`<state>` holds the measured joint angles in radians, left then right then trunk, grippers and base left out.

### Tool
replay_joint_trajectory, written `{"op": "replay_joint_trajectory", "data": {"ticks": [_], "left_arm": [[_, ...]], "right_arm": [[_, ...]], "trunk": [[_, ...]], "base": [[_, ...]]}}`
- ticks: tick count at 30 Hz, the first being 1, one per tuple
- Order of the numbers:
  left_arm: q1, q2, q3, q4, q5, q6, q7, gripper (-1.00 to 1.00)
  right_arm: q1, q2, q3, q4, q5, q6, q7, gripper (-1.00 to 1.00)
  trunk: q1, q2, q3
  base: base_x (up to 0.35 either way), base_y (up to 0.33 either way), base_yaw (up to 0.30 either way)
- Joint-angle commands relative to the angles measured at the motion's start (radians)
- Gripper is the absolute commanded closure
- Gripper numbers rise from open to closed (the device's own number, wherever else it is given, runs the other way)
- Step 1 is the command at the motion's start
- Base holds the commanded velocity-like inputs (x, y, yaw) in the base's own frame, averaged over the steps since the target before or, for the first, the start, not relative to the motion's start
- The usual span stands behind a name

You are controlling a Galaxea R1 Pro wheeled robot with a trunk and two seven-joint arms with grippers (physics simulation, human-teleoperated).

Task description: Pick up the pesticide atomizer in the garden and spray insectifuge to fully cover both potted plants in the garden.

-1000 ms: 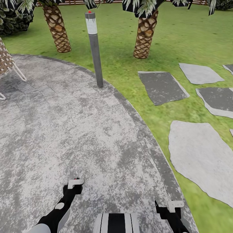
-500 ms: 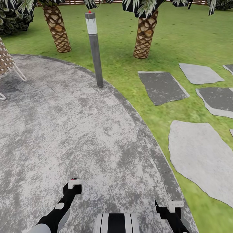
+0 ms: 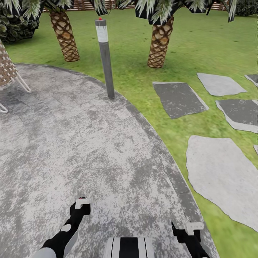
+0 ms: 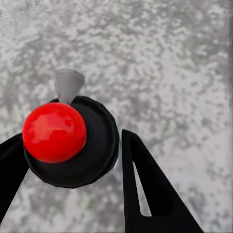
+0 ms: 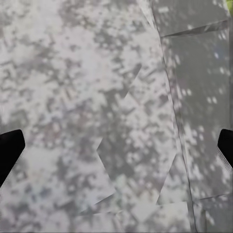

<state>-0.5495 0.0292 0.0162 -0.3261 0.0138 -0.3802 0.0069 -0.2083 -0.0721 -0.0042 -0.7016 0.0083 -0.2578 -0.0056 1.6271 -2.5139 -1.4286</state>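
- The left gripper (image 3: 81,204) hung low over the paving at the near left. In the left wrist view its two dark fingers (image 4: 145,184) flanked a black round cap with a red ball (image 4: 54,132) on top. Whether they actually pressed on it could not be told.
- The right gripper (image 3: 190,229) sat at the near right, above the paving's edge band. In the right wrist view its fingertips (image 5: 9,150) stood wide apart at opposite borders of the picture, with nothing between them.
- The surface under both arms was a mottled grey paved circle (image 3: 79,150), bordered by a darker grey curved edge (image 3: 157,143).
- To the right of the edge lay green lawn (image 3: 150,86) of the garden, set with flat grey stepping stones (image 3: 218,172), some pale and some dark.
- A slim grey bollard light (image 3: 105,57) with a white band and a red tip stood upright at the far edge of the paving.
- Two palm trunks (image 3: 159,43) with scaly brown bark rose from the lawn beyond it, one on either side of the bollard.
- A woven chair (image 3: 9,70) with white legs stood at the far left on the paving.
- A brown slat fence (image 3: 84,4) closed the far end.
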Motion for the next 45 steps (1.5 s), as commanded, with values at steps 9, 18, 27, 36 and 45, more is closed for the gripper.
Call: {"op": "replay_joint_trajectory", "data": {"ticks": [9,18,27,36,45], "left_arm": [[0.000,0.000,0.001,0.001,0.001,-0.003,0.001,1.00],[0.000,-0.002,0.001,0.001,0.002,-0.002,-0.001,1.00],[0.128,0.001,0.001,0.025,0.000,0.013,0.011,1.00],[0.173,0.002,0.001,0.056,0.003,0.010,0.065,1.00],[0.178,0.002,0.003,0.092,0.003,0.000,0.075,1.00]], "right_arm": [[0.000,0.000,0.000,0.001,0.001,-0.003,-0.001,-1.00],[0.000,0.000,0.001,-0.002,-0.001,-0.004,-0.001,-1.00],[0.007,-0.031,0.001,0.076,-0.001,-0.167,-0.001,-1.00],[0.009,-0.023,0.005,0.208,-0.002,-0.184,-0.002,-1.00],[0.009,-0.019,0.006,0.238,0.000,-0.234,-0.003,-1.00]], "trunk": [[-0.004,0.002,0.034],[-0.008,0.004,0.069],[-0.012,0.006,0.104],[-0.016,0.008,0.139],[-0.020,0.010,0.174]], "base": [[0.000,0.000,0.000],[0.000,0.000,0.000],[0.000,0.000,0.000],[0.000,0.000,0.000],[0.000,0.000,0.000]]}}
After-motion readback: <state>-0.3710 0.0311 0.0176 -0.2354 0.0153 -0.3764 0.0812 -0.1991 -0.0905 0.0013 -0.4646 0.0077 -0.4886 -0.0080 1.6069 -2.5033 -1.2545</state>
